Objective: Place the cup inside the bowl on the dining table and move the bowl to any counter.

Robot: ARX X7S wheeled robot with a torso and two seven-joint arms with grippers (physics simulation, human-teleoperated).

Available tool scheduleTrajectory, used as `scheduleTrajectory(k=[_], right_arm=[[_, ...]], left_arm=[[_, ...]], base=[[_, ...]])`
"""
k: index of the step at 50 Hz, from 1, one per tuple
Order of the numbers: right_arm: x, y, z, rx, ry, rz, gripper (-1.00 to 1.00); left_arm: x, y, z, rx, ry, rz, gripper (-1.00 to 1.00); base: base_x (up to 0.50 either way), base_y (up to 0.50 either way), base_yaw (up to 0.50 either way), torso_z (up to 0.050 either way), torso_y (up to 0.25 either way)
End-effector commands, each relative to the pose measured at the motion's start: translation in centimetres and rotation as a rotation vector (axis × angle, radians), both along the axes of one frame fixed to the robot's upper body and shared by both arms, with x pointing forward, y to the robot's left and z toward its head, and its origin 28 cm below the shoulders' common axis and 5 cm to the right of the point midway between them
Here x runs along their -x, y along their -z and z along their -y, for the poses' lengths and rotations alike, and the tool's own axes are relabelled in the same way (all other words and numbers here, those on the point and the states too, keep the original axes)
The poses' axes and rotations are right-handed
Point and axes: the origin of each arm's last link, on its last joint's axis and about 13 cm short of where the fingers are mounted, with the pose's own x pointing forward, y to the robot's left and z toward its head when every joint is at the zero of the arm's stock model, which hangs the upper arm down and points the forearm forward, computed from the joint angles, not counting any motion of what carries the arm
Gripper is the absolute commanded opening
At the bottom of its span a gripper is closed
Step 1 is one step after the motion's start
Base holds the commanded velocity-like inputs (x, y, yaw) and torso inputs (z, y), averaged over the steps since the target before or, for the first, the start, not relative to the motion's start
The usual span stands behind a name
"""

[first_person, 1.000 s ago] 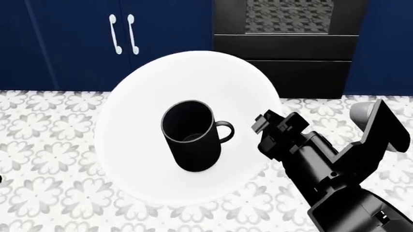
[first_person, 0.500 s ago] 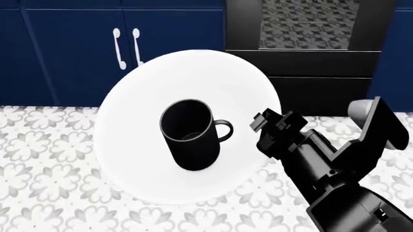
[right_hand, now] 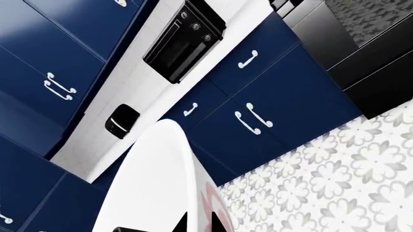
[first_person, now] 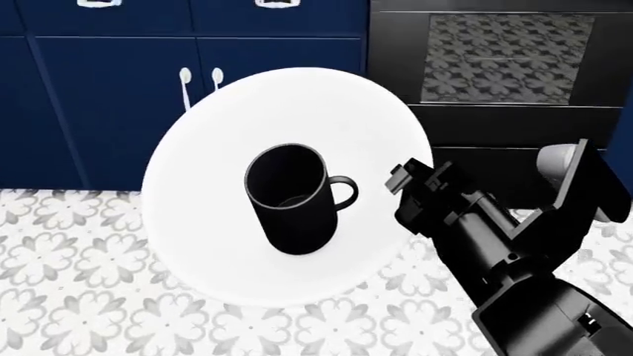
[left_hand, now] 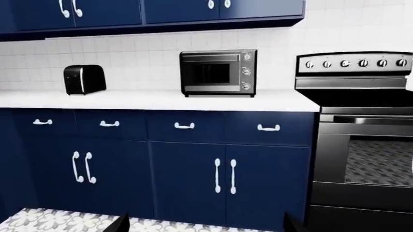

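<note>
A white counter (left_hand: pixel 148 100) is seen running above navy cabinets (left_hand: pixel 187 174), backed by a white tile backsplash (left_hand: pixel 142 58). A black toaster (left_hand: pixel 84 79) is set on it, and a black toaster oven (left_hand: pixel 218 72) is stood well apart from that, nearer the range (left_hand: pixel 361 140). A grey-and-white patterned floor (first_person: pixel 70 297) is shown below. The bowl (first_person: pixel 218 245) is pictured over that floor, with the cup (first_person: pixel 289 199) stood upright inside.

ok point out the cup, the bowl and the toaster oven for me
cup (first_person: pixel 289 204), head view, on its black side wall
bowl (first_person: pixel 227 133), head view, on bare white inner surface
toaster oven (left_hand: pixel 217 73), left wrist view, on its glass door
</note>
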Motion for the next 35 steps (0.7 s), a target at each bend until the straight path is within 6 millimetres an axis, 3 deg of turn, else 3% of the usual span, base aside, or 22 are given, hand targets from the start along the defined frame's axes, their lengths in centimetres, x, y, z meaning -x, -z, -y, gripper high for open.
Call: scheduleTrajectory(k=[1, 35], right_arm=[[0.01, -0.83, 0.17, -0.013, 0.004, 0.036, -1.00], [0.30, -1.35, 0.65, -0.023, 0.018, 0.037, -1.00]], left_arm=[[0.17, 0.03, -0.19, 0.007, 0.020, 0.005, 1.00], [0.17, -0.12, 0.44, -0.006, 0.027, 0.012, 1.00]], base=[[0.50, 0.18, 0.00, 0.000, 0.000], [0.50, 0.19, 0.00, 0.000, 0.001]])
